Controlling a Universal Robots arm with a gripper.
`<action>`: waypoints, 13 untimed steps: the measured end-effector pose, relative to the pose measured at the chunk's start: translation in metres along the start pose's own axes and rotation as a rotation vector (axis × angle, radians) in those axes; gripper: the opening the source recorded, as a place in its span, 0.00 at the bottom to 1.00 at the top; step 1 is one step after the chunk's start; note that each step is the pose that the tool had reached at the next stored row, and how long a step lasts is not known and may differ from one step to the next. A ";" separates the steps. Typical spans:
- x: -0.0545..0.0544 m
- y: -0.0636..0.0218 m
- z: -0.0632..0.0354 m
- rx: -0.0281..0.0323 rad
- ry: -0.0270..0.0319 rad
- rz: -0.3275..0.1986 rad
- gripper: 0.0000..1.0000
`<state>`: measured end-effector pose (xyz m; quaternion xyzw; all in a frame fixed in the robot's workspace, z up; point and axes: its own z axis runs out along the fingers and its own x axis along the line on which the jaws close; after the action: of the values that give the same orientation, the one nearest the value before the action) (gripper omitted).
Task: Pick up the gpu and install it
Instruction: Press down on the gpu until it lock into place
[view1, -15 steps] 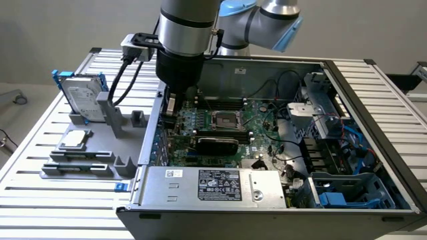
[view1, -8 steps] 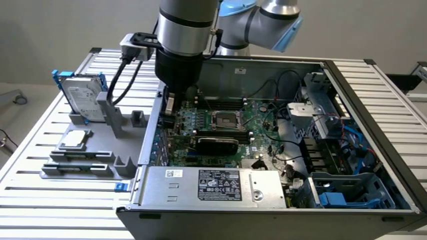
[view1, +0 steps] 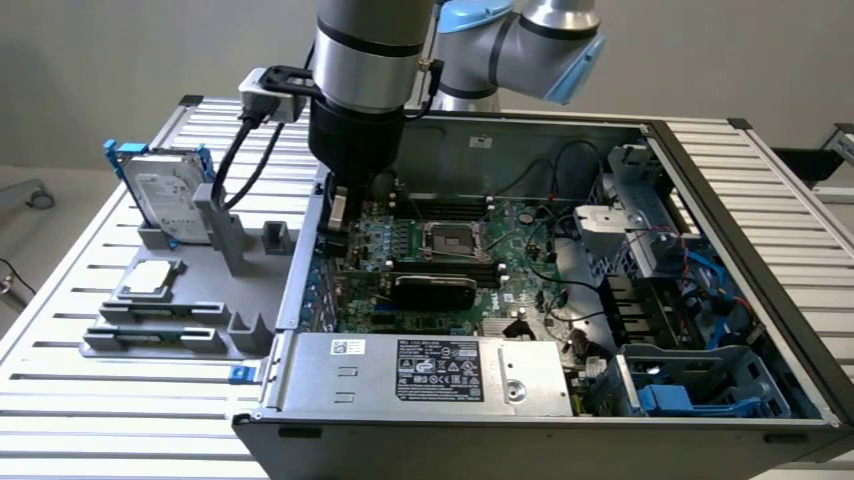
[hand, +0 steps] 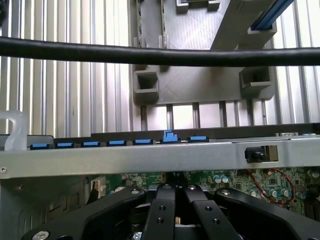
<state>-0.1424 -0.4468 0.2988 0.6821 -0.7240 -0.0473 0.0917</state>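
Broadly, we start from the open computer case (view1: 747, 215), whose green board (view1: 514, 240) lies flat inside. The gpu (view1: 434, 290) stands on edge low on that board, black cover facing the camera. Its long axis runs across the exterior view, with one end toward the case wall on that view's left. We judge it light and stiff but fragile. It is best taken by the cover's top edge or the end bracket, never the bare circuit face. The gripper (view1: 339, 215) hangs above and apart from the card, by that same wall. Its fingers (hand: 161, 212) are clenched together, and we cannot tell whether anything is pinched between them.
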 end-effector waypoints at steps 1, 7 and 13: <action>0.000 0.0000 0.0003 0.0000 -0.0001 0.000 0.11; 0.000 -0.0002 0.0021 -0.0003 0.0001 0.002 0.11; 0.001 0.0023 -0.0128 0.0002 -0.0008 0.002 0.11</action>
<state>-0.1421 -0.4467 0.3118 0.6813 -0.7248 -0.0474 0.0914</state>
